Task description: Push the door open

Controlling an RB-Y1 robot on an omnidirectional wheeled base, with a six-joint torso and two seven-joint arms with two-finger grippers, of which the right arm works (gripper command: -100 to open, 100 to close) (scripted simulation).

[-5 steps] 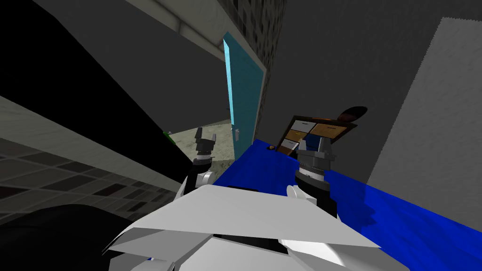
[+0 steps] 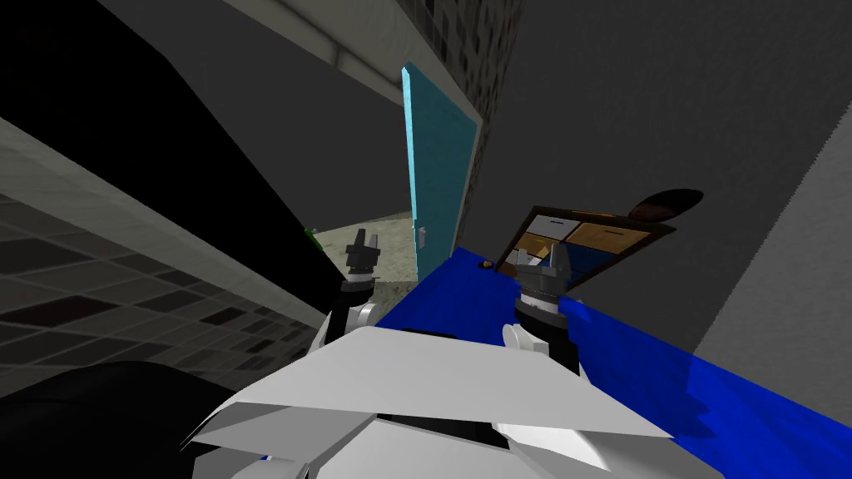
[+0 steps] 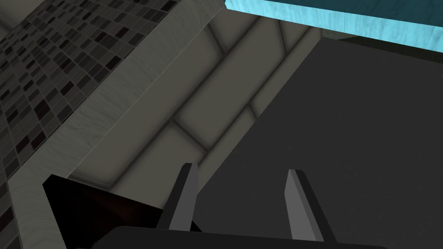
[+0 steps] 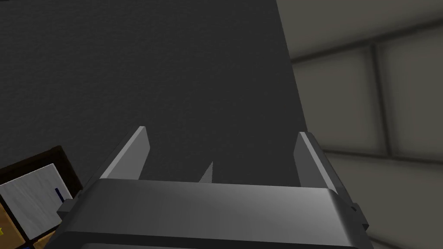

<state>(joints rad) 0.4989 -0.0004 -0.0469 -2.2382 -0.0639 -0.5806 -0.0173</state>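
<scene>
Dark grey walls (image 2: 624, 100) close round a doorway in the head view, with tiles (image 2: 100, 291) on the left and a black area (image 2: 125, 125) above them. The teal door (image 2: 437, 166) stands ajar with its pale edge toward me and its handle (image 2: 422, 237) low down, and pale floor (image 2: 387, 229) shows through the gap. The left gripper (image 2: 366, 241) is raised before that gap, near the door but apart from it. The right gripper (image 2: 545, 258) hangs over blue floor (image 2: 466, 299), before a cabinet (image 2: 582, 237) of drawers.

Left wrist view: the fingers (image 3: 184, 194) stand spread with nothing between them, pointing at grey wall, and the door's bright edge (image 3: 337, 21) lies well beyond them.

Right wrist view: these fingers (image 4: 132, 151) are also wide apart and hold nothing, facing grey wall, with a corner of the cabinet (image 4: 34, 194) beside them
</scene>
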